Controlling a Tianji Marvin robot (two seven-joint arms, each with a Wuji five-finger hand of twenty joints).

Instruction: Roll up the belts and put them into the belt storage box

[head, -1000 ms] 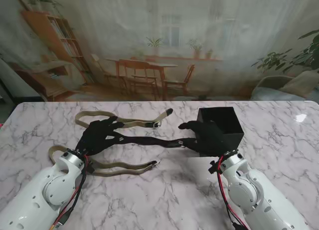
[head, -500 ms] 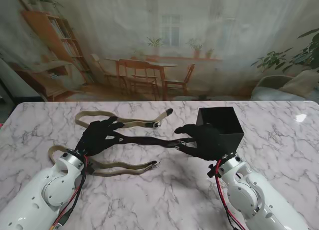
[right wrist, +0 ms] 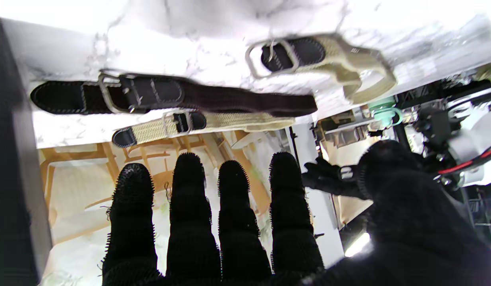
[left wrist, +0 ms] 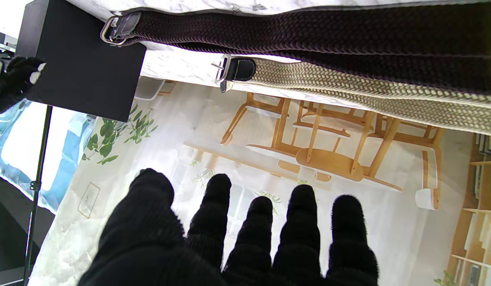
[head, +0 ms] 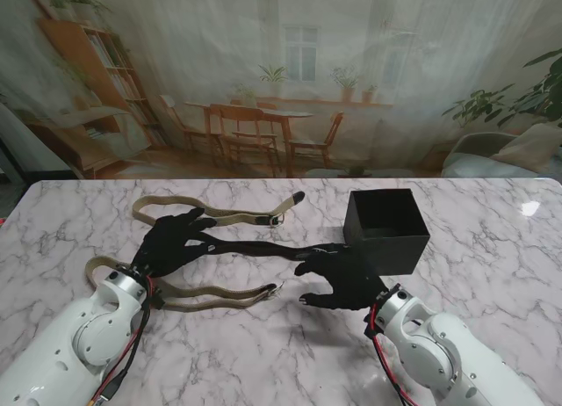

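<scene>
Stand view: left hand (head: 176,241) hovers spread, gripping nothing, over the end of dark brown woven belt (head: 263,248); right hand (head: 344,279) hovers open near its buckle end; open black square storage box (head: 386,230) just beside; two beige woven belts (head: 219,217) flank, may snag

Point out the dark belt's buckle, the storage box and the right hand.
dark belt's buckle (right wrist: 114,92): right wrist view, on the metal frame.
storage box (head: 392,250): stand view, on its near outer wall.
right hand (head: 344,279): stand view, on the hand's back.
</scene>
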